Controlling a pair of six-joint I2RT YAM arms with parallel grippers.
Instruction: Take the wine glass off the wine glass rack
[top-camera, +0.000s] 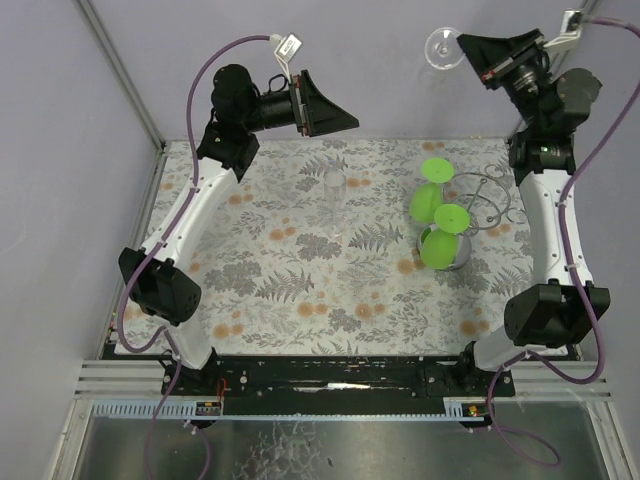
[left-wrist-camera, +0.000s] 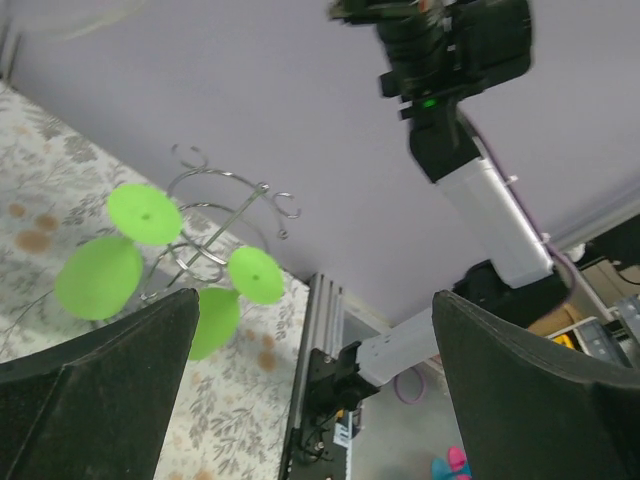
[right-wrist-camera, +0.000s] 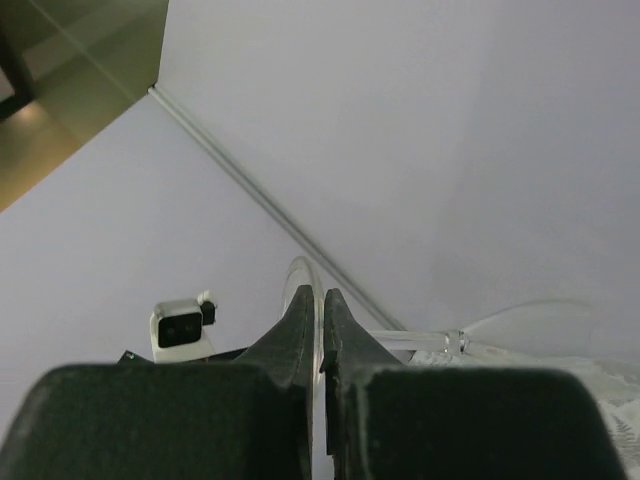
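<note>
My right gripper (top-camera: 463, 45) is raised high at the back right and is shut on a clear wine glass (top-camera: 443, 47), well above the table. In the right wrist view its fingers (right-wrist-camera: 322, 300) pinch the thin round foot (right-wrist-camera: 300, 280) edge-on, and the stem (right-wrist-camera: 440, 340) runs off to the right. The silver wire wine glass rack (top-camera: 488, 200) stands on the table at the right, with green glasses (top-camera: 437, 170) on it. The rack also shows in the left wrist view (left-wrist-camera: 215, 200). My left gripper (top-camera: 340, 112) is open and empty, held high at the back left (left-wrist-camera: 315, 330).
A second green glass (top-camera: 445, 240) hangs at the rack's near side. A faint clear glass (top-camera: 335, 190) stands upright mid-table on the floral cloth (top-camera: 300, 280). Purple walls close in the back and left. The right arm's column (top-camera: 545, 230) rises beside the rack.
</note>
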